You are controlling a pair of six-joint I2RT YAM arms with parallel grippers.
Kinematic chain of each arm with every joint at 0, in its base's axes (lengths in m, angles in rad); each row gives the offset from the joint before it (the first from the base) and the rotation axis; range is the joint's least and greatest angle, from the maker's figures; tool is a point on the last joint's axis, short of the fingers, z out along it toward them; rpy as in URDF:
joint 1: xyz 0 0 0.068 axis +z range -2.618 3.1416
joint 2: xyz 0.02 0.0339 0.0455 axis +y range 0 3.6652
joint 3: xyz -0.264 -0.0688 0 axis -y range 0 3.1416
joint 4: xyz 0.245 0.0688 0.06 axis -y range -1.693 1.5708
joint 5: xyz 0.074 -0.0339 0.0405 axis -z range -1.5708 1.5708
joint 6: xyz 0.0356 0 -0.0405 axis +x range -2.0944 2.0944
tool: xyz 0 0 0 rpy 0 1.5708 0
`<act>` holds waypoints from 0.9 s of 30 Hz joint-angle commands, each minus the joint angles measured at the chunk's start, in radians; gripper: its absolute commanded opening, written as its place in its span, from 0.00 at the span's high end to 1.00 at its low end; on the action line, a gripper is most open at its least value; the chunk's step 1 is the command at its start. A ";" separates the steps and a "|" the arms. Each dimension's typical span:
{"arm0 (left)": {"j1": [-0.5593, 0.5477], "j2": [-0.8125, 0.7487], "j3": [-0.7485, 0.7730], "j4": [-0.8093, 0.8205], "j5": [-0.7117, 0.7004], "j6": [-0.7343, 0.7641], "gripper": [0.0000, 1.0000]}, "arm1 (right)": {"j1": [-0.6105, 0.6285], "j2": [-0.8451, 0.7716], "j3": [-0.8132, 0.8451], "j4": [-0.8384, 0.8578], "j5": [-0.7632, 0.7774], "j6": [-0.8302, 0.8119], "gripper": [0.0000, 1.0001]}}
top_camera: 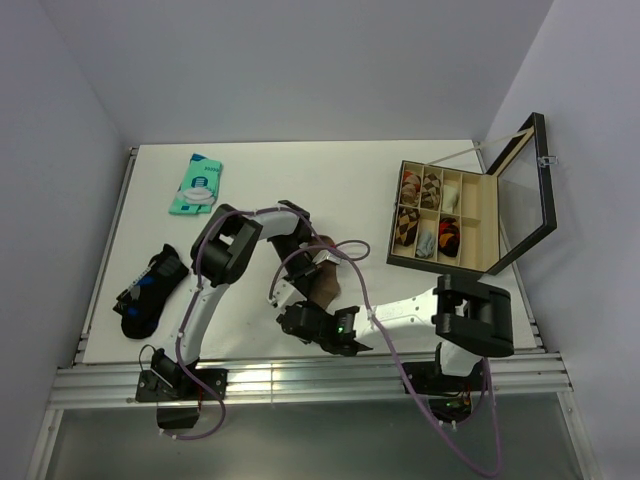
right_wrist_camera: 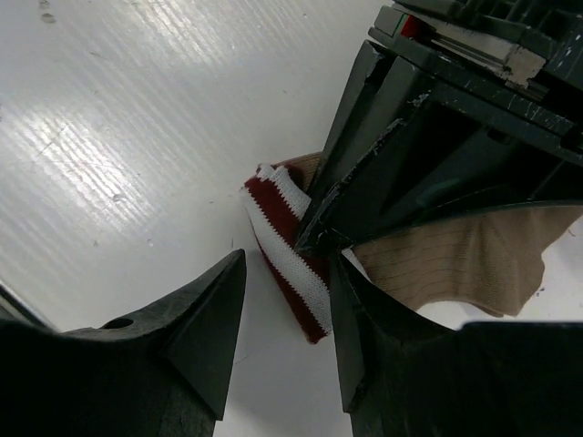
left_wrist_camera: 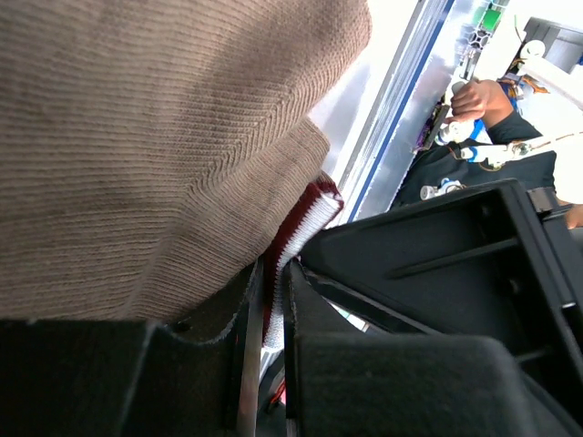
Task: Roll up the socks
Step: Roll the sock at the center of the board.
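Observation:
The tan-brown sock (top_camera: 322,284) lies mid-table under both grippers. Its ribbed body (left_wrist_camera: 137,137) fills the left wrist view. My left gripper (left_wrist_camera: 277,273) is shut on its maroon, white-striped cuff (left_wrist_camera: 305,214), which runs down between the two fingers. In the right wrist view that cuff (right_wrist_camera: 287,255) hangs from the left fingers (right_wrist_camera: 364,173) onto the table. My right gripper (right_wrist_camera: 287,314) stands open astride the cuff's lower end, its right finger (right_wrist_camera: 369,337) close beside the fabric. A second, dark sock (top_camera: 150,290) lies flat at the table's left edge, away from both arms.
An open black box (top_camera: 490,225) with rolled socks in its compartments stands at the right, its glass lid (top_camera: 525,185) raised. A teal flat packet (top_camera: 197,185) lies at the back left. The table's metal rail (top_camera: 300,380) runs along the near edge.

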 commanded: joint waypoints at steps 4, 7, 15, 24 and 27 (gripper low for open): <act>0.001 0.036 0.006 0.057 -0.109 0.071 0.88 | 0.008 0.074 0.067 -0.073 0.118 -0.007 0.51; 0.004 0.034 0.006 0.054 -0.106 0.077 0.85 | 0.008 0.107 0.080 -0.096 0.118 0.002 0.55; 0.040 -0.001 -0.007 0.062 -0.072 0.062 0.68 | 0.007 0.122 0.065 -0.114 0.119 0.072 0.79; 0.119 -0.065 -0.036 0.111 0.015 0.006 0.62 | -0.014 0.030 -0.005 -0.041 -0.005 0.114 0.95; 0.139 -0.100 -0.048 0.117 0.041 0.003 0.62 | -0.042 -0.013 -0.039 0.022 -0.095 0.122 0.96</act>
